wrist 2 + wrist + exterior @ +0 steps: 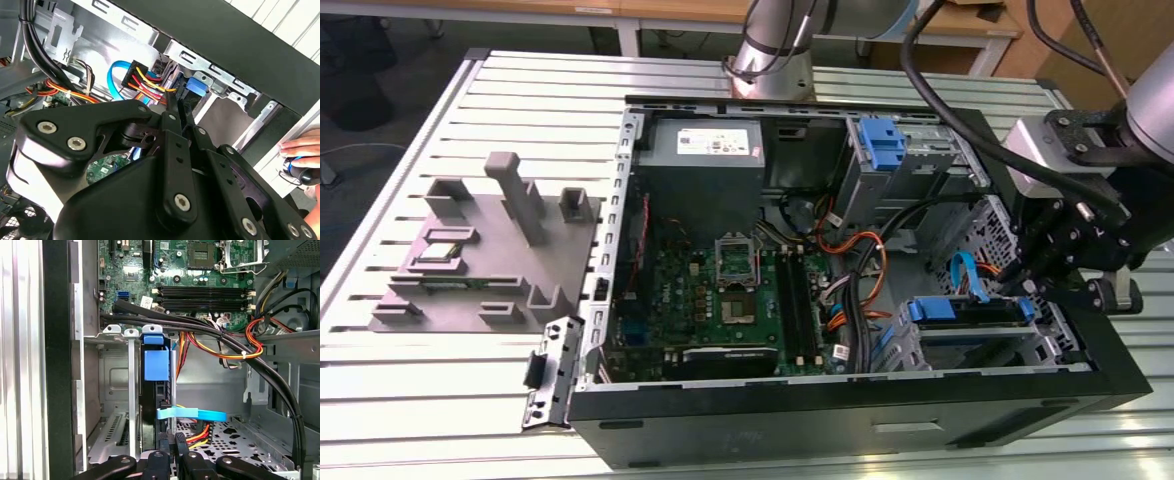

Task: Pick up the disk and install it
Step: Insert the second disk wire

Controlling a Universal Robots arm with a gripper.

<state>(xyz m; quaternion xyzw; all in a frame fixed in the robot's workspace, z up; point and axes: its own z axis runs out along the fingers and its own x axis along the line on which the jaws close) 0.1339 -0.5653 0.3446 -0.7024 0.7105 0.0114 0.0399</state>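
Observation:
The disk (pixel 156 365) stands on edge in a slot of the drive cage (pixel 112 385), its blue carrier end facing out. The exterior view shows that blue end (pixel 967 310) in the cage at the case's near right corner. My gripper (pixel 172 442) sits just outside the slot, in line with the disk. Its fingers are nearly shut, most likely on something thin between them. In the second wrist view the gripper (pixel 172 102) points at the blue carrier (pixel 196 87). I cannot tell whether they touch. In the exterior view the gripper (pixel 1034 290) hangs over the case's right wall.
The open computer case (pixel 854 410) holds a motherboard (pixel 720 290), a grey power supply (pixel 707 145) and a second blue bracket (pixel 887 140). Black, orange and blue cables (pixel 225 340) cross near the cage. A grey fixture (pixel 480 250) lies left of the case. A person's hand (pixel 300 147) rests outside it.

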